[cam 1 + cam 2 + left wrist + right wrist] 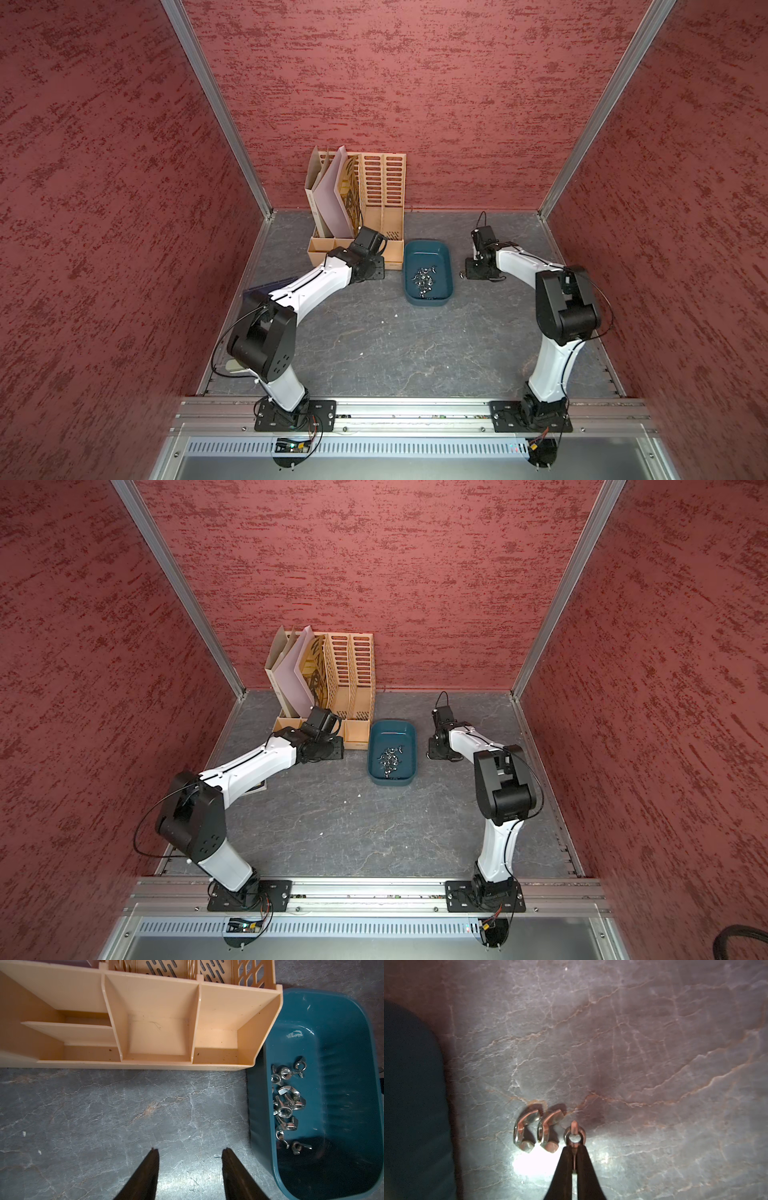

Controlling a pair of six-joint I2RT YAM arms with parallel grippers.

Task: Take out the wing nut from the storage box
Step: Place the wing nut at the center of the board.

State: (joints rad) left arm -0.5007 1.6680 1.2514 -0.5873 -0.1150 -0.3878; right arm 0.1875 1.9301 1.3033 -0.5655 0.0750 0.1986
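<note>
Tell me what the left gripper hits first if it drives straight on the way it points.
Most likely the bare table right in front of the left gripper, whose fingers stand open. Depth is unclear: if it points flatter, the front wall of the beige file organiser comes first.

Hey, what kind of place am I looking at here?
Probably a robot test cell: two arms bolted to an aluminium rail, red wall panels boxing in the table, and a storage box of wing nuts.
</note>
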